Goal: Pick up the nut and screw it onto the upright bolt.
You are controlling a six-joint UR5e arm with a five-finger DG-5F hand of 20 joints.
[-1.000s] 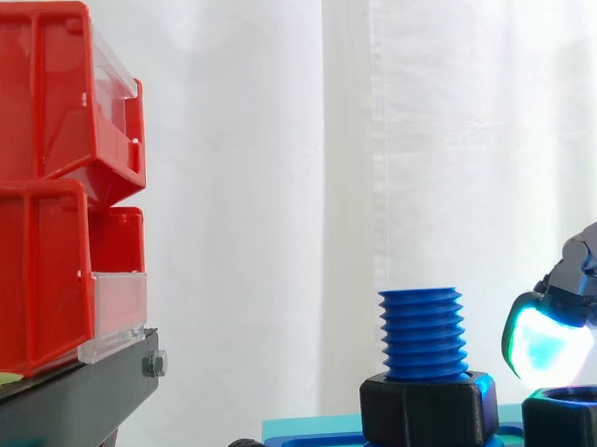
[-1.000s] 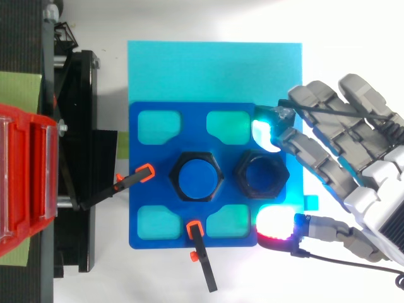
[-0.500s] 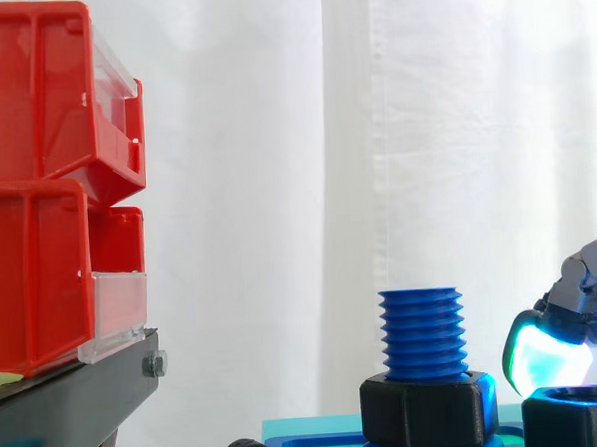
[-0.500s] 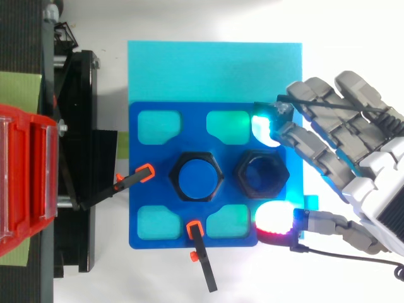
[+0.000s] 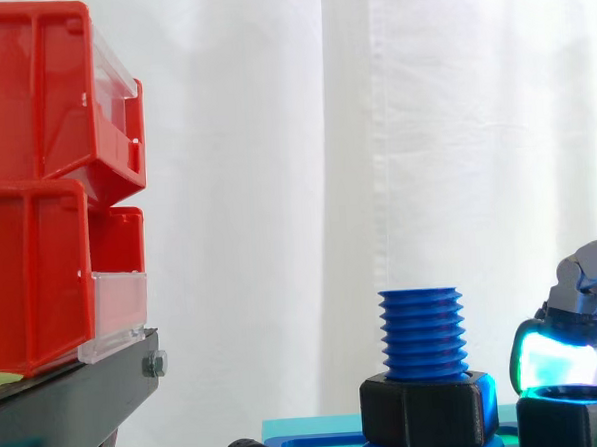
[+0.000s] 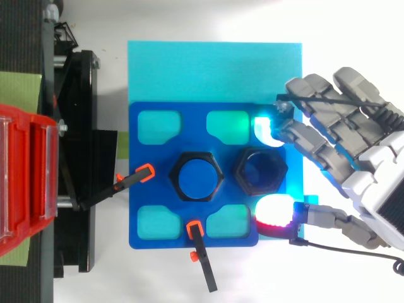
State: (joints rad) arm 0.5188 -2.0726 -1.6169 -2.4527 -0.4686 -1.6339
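White curtain hung behind. Nut (image 6: 261,172) sat loose just beside bolt (image 6: 199,177), on the hand (image 6: 379,189) side. Fingers (image 6: 309,142) were spread astride nut, not pinching. Risk: uneven closing could've shoved it into bolt; a tilted grip would likely have cross-threaded.

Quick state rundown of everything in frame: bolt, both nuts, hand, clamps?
bolt: upright, threads bare above the lower nut.
lower nut: on the bolt, down at its base.
loose nut: flat on the blue plate beside the bolt, not threaded on.
hand: open, glowing pads either side of the loose nut; contact unclear.
clamps: orange tips resting on the plate.
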